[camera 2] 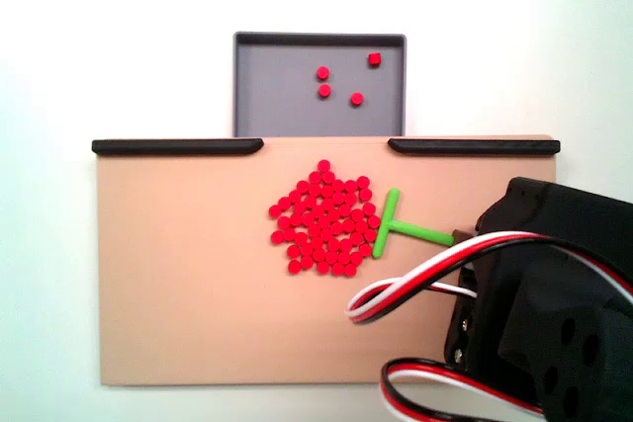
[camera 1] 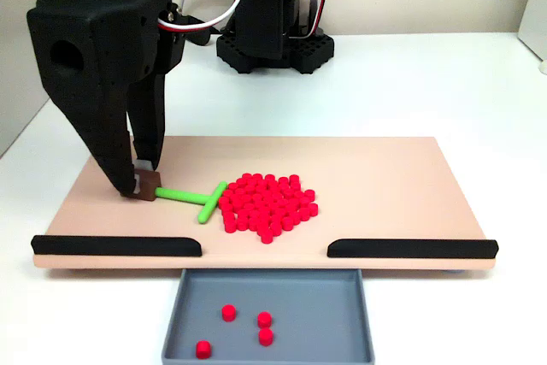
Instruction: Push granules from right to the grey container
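A fixed view from the front reads, left to right: the gripper (camera 1: pixel 144 179) stands at the left part of the beige board (camera 1: pixel 385 168), its fingers closed on the small brown block (camera 1: pixel 147 185) that ends the green T-shaped stick (camera 1: pixel 192 198). The stick's long axis runs rightward from the gripper, slightly toward the near edge, and its crossbar touches the left flank of the granules (camera 1: pixel 267 207), a tight red cluster near the board's middle. So the heap lies straight along the stick, to the gripper's right here. The grey container (camera 1: pixel 184 322) sits below the board's near edge, under the gap between the two black strips (camera 1: pixel 115 246), with four granules already in it. The heap is just short of that gap, so the coming push likely has to turn toward the near edge rather than run on sideways. In another fixed view, from above, the sides are mirrored: granules (camera 2: pixel 324 229) left, stick (camera 2: pixel 407 229) right, container (camera 2: pixel 267 106) above.
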Robot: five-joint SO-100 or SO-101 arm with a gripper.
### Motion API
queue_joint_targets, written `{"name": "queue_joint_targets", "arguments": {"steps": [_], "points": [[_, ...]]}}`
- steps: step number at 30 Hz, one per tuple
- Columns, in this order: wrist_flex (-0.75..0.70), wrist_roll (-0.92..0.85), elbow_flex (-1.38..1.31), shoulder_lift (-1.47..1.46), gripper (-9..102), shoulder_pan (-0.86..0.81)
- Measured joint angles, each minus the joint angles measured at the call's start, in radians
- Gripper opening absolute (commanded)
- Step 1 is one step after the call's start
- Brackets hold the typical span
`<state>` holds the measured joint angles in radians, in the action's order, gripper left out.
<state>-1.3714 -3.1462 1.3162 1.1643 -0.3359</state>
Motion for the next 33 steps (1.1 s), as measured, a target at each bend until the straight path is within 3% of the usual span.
{"name": "queue_joint_targets", "arguments": {"steps": [33], "points": [[0.003, 0.29, 0.0, 0.0, 0, 0.046]]}}
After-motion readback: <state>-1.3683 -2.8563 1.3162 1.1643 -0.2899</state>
